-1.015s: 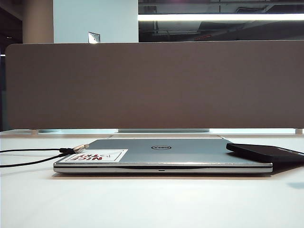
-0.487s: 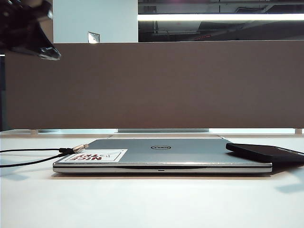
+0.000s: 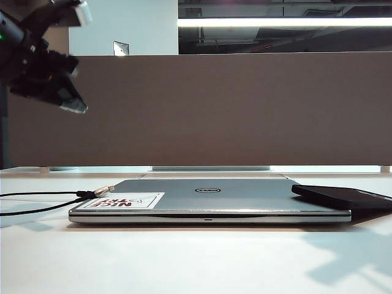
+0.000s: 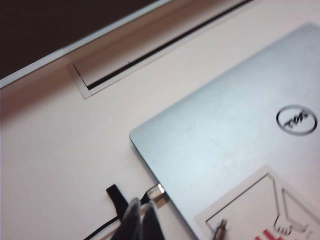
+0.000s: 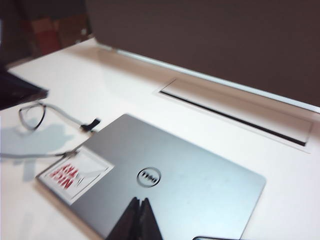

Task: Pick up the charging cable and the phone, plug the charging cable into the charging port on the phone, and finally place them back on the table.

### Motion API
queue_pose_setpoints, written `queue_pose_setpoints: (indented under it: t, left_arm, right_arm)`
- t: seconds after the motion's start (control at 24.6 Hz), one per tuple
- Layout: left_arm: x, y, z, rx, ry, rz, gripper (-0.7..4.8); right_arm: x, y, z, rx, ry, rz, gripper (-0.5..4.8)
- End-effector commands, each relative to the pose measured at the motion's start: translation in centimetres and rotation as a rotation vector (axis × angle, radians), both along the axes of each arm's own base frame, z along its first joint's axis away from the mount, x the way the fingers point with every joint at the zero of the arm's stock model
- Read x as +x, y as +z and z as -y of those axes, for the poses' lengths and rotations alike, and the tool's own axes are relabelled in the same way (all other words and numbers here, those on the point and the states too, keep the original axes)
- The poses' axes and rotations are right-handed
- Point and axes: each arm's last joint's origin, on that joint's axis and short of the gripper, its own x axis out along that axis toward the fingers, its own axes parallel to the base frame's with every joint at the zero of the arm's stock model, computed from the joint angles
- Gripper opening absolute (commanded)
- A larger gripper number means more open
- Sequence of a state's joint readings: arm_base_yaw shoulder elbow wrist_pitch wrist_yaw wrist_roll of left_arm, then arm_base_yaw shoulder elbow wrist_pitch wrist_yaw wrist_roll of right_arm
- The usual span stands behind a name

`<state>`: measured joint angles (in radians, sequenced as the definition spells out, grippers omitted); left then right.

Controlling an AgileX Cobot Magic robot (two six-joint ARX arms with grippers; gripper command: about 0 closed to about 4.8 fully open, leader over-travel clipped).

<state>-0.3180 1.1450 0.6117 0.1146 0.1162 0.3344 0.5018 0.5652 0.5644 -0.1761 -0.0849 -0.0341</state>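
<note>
The black charging cable [image 3: 43, 202] runs in from the left across the white table [image 3: 196, 260], and its silver plug [image 3: 104, 190] rests on the laptop's sticker corner. The black phone [image 3: 343, 197] lies flat on the laptop's right edge. My left gripper [image 3: 73, 105] hangs shut and empty, high above the cable. In the left wrist view its tips [image 4: 140, 207] hover over the cord [image 4: 99, 228], near the plug [image 4: 219, 231]. My right gripper [image 5: 141, 200] is shut and empty over the laptop lid, with the phone's edge [image 5: 218, 239] just showing. The charging port is not visible.
A closed silver Dell laptop [image 3: 208, 199] with a red-lettered sticker [image 3: 125, 201] lies mid-table. A grey-brown divider panel [image 3: 202, 110] stands behind it, with a cable slot [image 5: 235, 117] in the table in front of it. The cable loops [image 5: 30, 116] left of the laptop.
My left arm has come into the exterior view at the upper left and dropped lower and rightward. A new shadow spreads over the table at the right. Cable, phone and laptop lie unmoved.
</note>
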Motion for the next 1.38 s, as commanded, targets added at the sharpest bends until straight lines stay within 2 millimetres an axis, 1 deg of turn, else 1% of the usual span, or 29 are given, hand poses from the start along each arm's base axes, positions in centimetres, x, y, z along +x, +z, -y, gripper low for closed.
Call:
queue_pose_setpoints:
  t: [0.04, 0.08, 0.12, 0.16, 0.24, 0.45, 0.57, 0.77, 1.22, 1.38]
  left_arm:
    - [0.5, -1.2, 0.1, 0.112, -0.048, -0.024, -0.06]
    - [0.7, -1.8, 0.2, 0.152, -0.067, -0.042, -0.02]
    - [0.9, -2.1, 0.3, 0.172, -0.077, -0.047, 0.24]
    - [1.1, -2.7, 0.3, 0.227, -0.107, -0.051, 1.65]
    - [1.4, -3.4, 0.4, 0.298, -0.149, -0.046, 2.52]
    - [1.7, -4.2, 0.5, 0.337, -0.173, -0.067, 2.48]
    - [1.7, -4.4, 0.6, 0.341, -0.176, -0.074, 2.47]
    - [1.6, -4.7, 0.5, 0.405, -0.219, -0.072, 2.47]
    - [2.1, -6.5, 0.7, 0.421, -0.233, -0.145, 2.45]
    - [2.2, -6.8, 0.7, 0.422, -0.234, -0.153, 2.41]
  right_arm:
    - [-0.4, 0.0, -0.5, -0.024, 0.041, -0.001, -0.05]
    - [-0.5, 0.0, -0.6, -0.025, 0.052, -0.004, -0.05]
    - [-0.5, 0.0, -0.6, -0.026, 0.054, -0.005, -0.05]
    - [-0.5, -0.1, -0.6, -0.028, 0.054, -0.008, -0.05]
    - [-0.5, -0.1, -0.6, -0.027, 0.055, -0.008, -0.05]
    - [-0.5, -0.1, -0.6, -0.025, 0.065, -0.009, -0.05]
    - [-0.5, -0.1, -0.6, -0.025, 0.065, -0.009, -0.05]
    - [-0.5, -0.1, -0.6, -0.025, 0.065, -0.009, -0.05]
    - [-0.5, -0.1, -0.6, -0.025, 0.065, -0.009, -0.05]
    - [-0.5, 0.0, -0.6, -0.024, 0.065, -0.007, -0.05]
